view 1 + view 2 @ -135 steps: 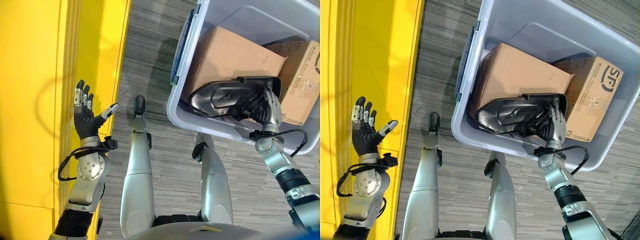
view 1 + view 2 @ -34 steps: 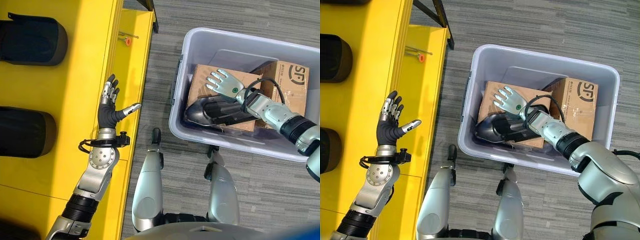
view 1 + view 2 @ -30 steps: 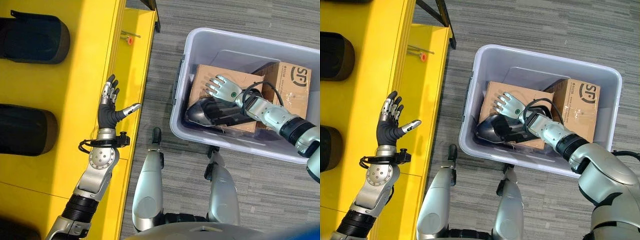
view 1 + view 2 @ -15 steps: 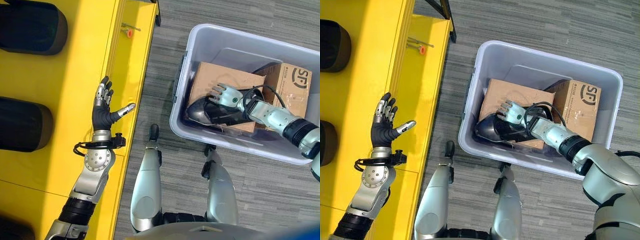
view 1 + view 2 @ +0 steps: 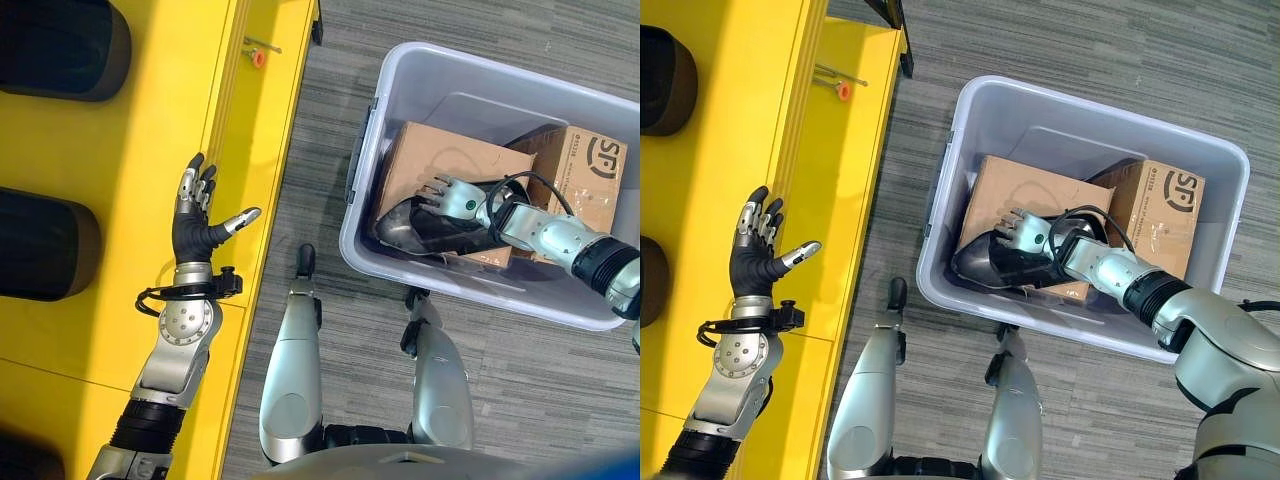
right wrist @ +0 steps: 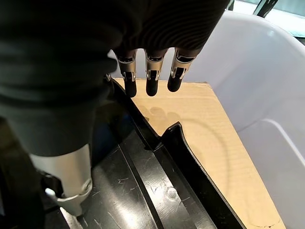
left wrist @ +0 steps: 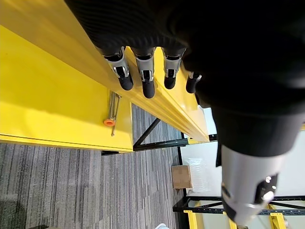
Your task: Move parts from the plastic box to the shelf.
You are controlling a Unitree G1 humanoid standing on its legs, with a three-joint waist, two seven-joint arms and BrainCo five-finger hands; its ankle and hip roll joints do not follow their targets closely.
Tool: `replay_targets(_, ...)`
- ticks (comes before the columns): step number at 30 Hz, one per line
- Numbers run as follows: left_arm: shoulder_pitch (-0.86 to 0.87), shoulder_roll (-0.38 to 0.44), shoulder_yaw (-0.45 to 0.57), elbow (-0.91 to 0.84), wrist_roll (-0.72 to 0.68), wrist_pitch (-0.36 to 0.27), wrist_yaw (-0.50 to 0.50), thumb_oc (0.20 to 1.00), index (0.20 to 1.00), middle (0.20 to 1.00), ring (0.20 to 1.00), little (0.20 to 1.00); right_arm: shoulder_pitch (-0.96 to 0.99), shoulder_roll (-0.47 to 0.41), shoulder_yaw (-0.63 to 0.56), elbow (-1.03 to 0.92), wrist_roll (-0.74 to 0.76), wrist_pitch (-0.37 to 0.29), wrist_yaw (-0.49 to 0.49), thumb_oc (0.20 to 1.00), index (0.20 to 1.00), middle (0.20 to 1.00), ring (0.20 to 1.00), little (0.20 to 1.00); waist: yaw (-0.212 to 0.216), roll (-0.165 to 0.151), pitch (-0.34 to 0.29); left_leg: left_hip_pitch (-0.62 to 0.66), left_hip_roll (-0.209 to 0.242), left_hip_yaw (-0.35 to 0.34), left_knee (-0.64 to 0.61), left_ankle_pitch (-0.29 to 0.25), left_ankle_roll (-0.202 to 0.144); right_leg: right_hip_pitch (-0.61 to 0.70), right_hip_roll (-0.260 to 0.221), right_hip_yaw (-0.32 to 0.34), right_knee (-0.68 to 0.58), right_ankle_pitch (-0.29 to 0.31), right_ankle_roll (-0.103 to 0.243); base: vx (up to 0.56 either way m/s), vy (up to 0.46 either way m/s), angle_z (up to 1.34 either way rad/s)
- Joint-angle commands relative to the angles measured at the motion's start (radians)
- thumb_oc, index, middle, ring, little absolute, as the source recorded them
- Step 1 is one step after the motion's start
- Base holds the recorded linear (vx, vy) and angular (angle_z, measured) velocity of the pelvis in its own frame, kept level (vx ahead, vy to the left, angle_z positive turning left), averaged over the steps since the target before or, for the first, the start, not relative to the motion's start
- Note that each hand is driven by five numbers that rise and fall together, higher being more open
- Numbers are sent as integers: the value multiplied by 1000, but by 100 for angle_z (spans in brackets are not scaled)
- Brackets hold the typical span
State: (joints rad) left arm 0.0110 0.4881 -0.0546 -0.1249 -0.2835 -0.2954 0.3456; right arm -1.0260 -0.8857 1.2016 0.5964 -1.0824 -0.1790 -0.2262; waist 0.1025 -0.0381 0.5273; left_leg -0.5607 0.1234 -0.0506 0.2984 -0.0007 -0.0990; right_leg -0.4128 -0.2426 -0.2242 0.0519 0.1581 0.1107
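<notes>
Right hand (image 5: 1028, 232), fingers loose, holds nothing, hovers over glossy black moulded plastic part (image 5: 1002, 262) in translucent grey plastic box (image 5: 970, 130) w/ 2 brown cardboard cartons; thumb contact unclear, so grip may slip; left hand (image 5: 196, 222) open over yellow metal shelf (image 5: 140, 120)

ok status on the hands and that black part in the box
Right hand open, over black part in plastic box, not gripping. Left hand open, idle over yellow shelf. Cardboard boxes crowd the part.

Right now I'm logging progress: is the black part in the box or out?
In: the black part lies inside the plastic box, against a cardboard box, with the open right hand over it.
</notes>
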Motion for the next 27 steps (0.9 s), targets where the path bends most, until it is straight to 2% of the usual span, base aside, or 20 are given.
replay_targets(1, 64, 35, 37, -120, 32, -38, -11, 1000, 1000, 1000, 1000, 1000, -21, -89, 45, -32, 25, -19, 7, 1000, 1000, 1000, 1000, 1000, 20, 6, -7, 71, -2, 50, -119, 17, 21, -34, -37, 41, 226, -204, 40, 3, 8, 3)
replay_targets(14, 74, 36, 47, -120, 37, -43, -5, 1000, 1000, 1000, 1000, 1000, 31, -66, 35, 58, -14, 8, -5, 1000, 1000, 1000, 1000, 1000, 27, 16, -7, 20, -7, 45, -108, 17, 23, -81, -36, 37, 242, -207, 38, 1, -1, 1)
replay_targets(19, 78, 45, 50, -120, 35, -48, -7, 1000, 1000, 1000, 1000, 1000, 22, -50, 30, 185, -42, 57, -26, 1000, 1000, 1000, 1000, 1000, 33, 31, -7, 0, -10, 47, -100, 15, 24, -110, -39, 41, 254, -209, 37, 0, 0, 0)
replay_targets(23, 87, 51, 53, -117, 30, -59, -3, 1000, 1000, 1000, 1000, 1000, -14, -54, 5, 313, -68, 134, -55, 1000, 1000, 1000, 1000, 1000, 34, 45, -7, -23, -11, 56, -88, 12, 27, -143, -40, 53, 261, -205, 37, 2, 19, -3)
replay_targets(27, 87, 44, 54, -118, 19, -66, 0, 1000, 1000, 1000, 1000, 1000, -51, -68, -14, 345, -64, 168, -75, 1000, 1000, 1000, 1000, 1000, 30, 50, -7, -35, -11, 63, -78, 9, 29, -160, -42, 57, 268, -203, 36, 2, 18, -8)
